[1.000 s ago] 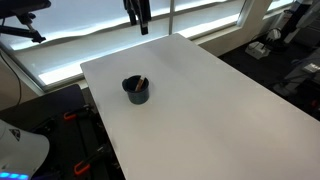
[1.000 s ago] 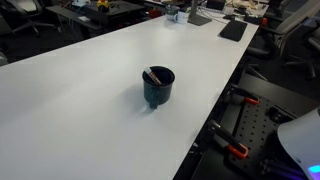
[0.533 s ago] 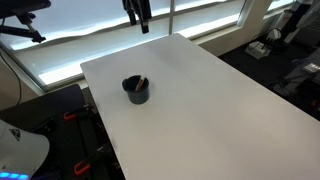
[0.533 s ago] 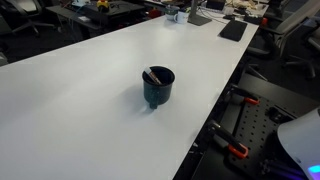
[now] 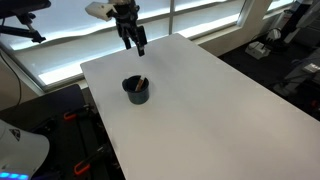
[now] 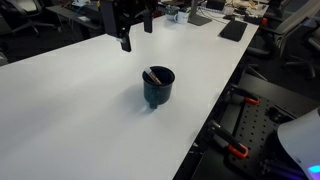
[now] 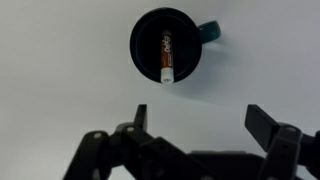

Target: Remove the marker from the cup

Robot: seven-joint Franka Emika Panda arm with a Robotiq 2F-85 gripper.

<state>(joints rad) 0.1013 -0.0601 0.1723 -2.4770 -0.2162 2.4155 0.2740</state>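
The dark cup (image 5: 136,90) stands on the white table (image 5: 200,110), seen in both exterior views (image 6: 158,86). The marker (image 6: 154,75) leans inside it, white end showing; from above in the wrist view the marker (image 7: 167,62) lies across the cup (image 7: 145,40) with its handle to the right. My gripper (image 5: 135,41) hangs above the table beyond the cup, apart from it, also in an exterior view (image 6: 135,32). In the wrist view the gripper (image 7: 200,118) has its fingers spread wide and empty.
Bright windows run behind the table (image 5: 100,45). Office chairs and desks with clutter (image 6: 200,15) stand at the far end. Robot base parts with orange clamps (image 6: 240,150) sit beside the table edge.
The gripper has come down into view above the table, closer to the cup. The cup and marker have not moved.
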